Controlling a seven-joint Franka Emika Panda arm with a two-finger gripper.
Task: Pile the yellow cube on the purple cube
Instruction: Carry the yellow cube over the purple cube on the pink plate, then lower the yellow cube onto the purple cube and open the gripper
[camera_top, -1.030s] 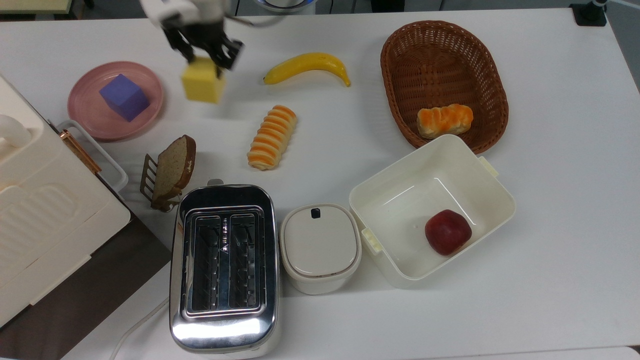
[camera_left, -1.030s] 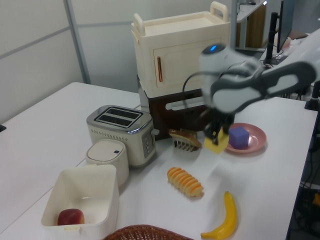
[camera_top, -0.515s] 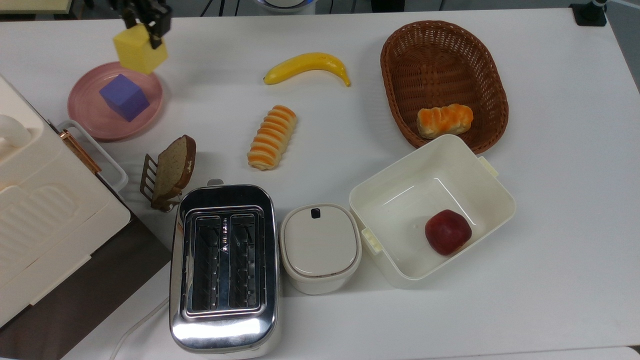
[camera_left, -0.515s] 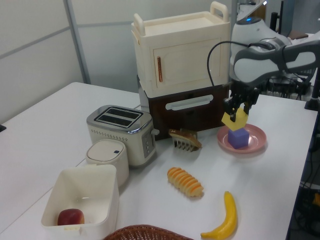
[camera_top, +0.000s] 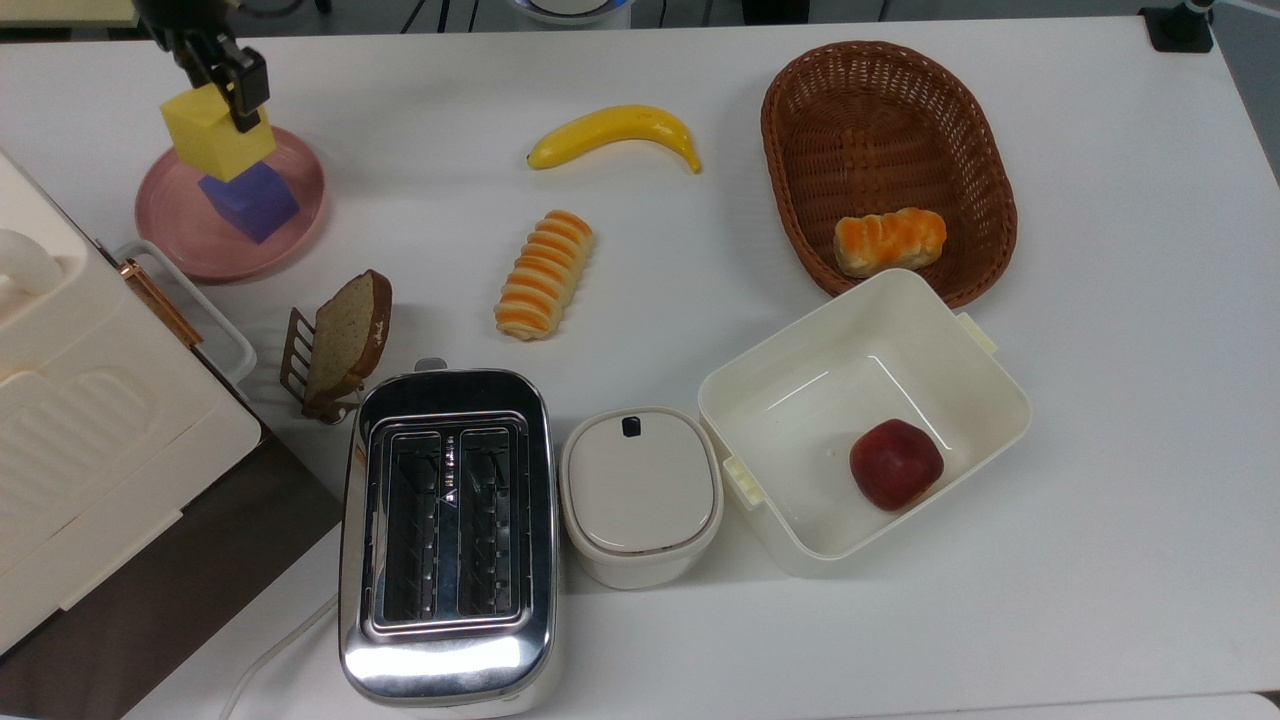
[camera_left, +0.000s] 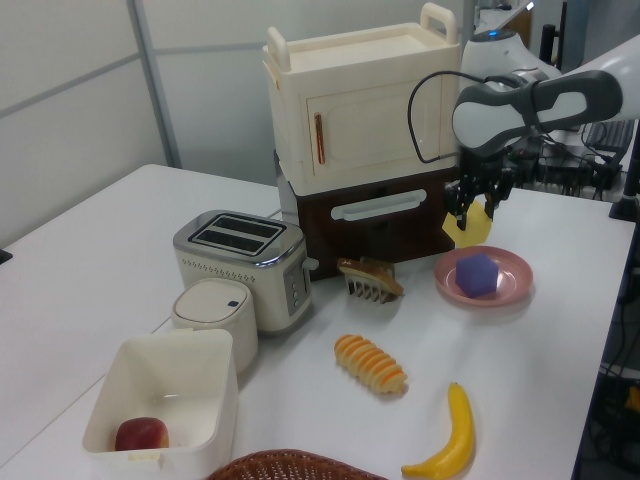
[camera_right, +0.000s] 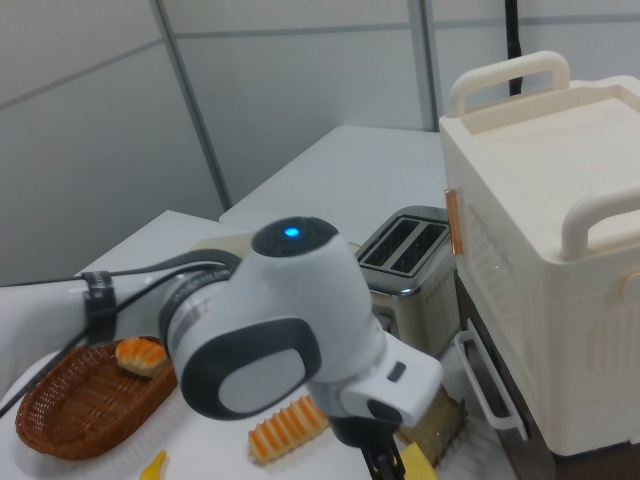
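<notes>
Shifted leftward since half a second ago — gripper (camera_top: 222, 85) clamped on the yellow cube (camera_top: 213, 133), upper left of the top view, overlapping the purple cube (camera_top: 254, 201) on the pink plate (camera_top: 296, 214); raised clear in the left view; cabinet (camera_left: 362, 108) close behind; open white table (camera_top: 420, 200) toward the banana (camera_top: 612, 132).

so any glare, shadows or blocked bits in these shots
Top view: bright glare on the chrome toaster; shadows on the white table are soft, and the yellow cube covers part of the purple cube. Left view: even light, faint shadows under the banana. Right view: the arm's housing looms large in the foreground and hides much of the table.
</notes>
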